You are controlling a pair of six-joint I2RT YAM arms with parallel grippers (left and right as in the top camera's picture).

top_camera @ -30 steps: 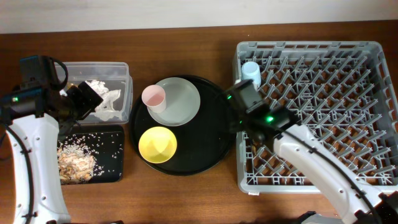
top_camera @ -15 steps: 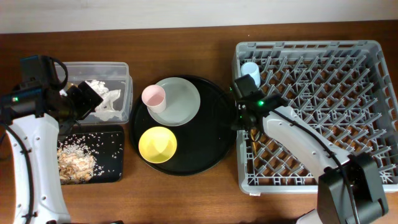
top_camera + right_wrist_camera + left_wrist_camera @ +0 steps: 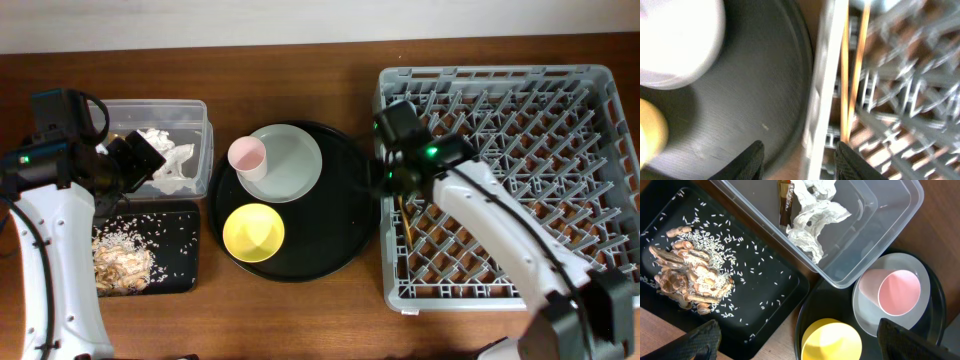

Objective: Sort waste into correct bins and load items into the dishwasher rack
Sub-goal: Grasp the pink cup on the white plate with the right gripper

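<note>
Starting with the dishwasher rack (image 3: 500,72), which fills the right half of the overhead frame, we find the one real change. Within the last second the right arm has shifted slightly, and its wrist now sits over the rack's upper-left corner. That covers the spot where the light-blue cup stood a moment ago, so we cannot see that cup now. The right hand (image 3: 799,147) hangs over the rack's left wall, fingers apart and holding nothing.

Just left of the rack, the round black tray (image 3: 340,220) rests on the counter (image 3: 300,310). At upper left the clear tub (image 3: 875,240) holds the tissues (image 3: 815,220) and the snack wrapper (image 3: 785,202). Below it the shallow black tray (image 3: 775,295) holds the rice and brownish scraps (image 3: 690,275). The left arm has not moved, and the left hand (image 3: 797,325) hovers where these three meet, fingers wide apart and empty.

On the round tray sit the plate (image 3: 295,160), the yellow bowl (image 3: 253,232) below it, and the pink cup (image 3: 247,155) at the plate's left edge.

Smallest are the chopsticks (image 3: 845,75), lying side by side inside the rack along its left wall. We judge them loaded and released. The waste looks sorted, so the plate, bowl and pink cup remain to load.
</note>
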